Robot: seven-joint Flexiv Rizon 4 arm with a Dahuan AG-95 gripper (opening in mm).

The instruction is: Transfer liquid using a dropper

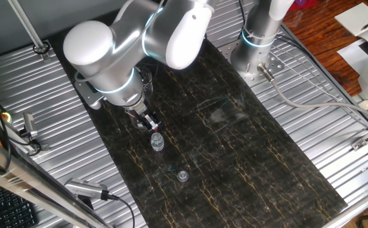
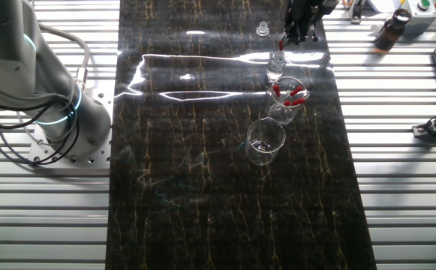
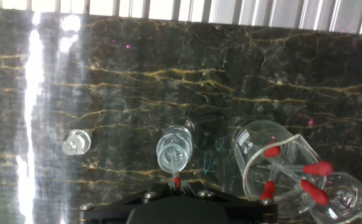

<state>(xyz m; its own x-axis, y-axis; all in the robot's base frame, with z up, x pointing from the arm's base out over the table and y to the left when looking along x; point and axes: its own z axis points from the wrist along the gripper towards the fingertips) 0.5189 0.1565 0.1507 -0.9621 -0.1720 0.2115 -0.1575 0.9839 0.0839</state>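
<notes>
The dropper (image 3: 177,182) is held pinched in the closed gripper (image 3: 176,186), its red top at the fingertips and its stem pointed down at the mouth of a small bottle (image 3: 173,149) directly below. More red-topped droppers (image 3: 311,186) are seen in a beaker (image 3: 261,155) beside it.
</notes>
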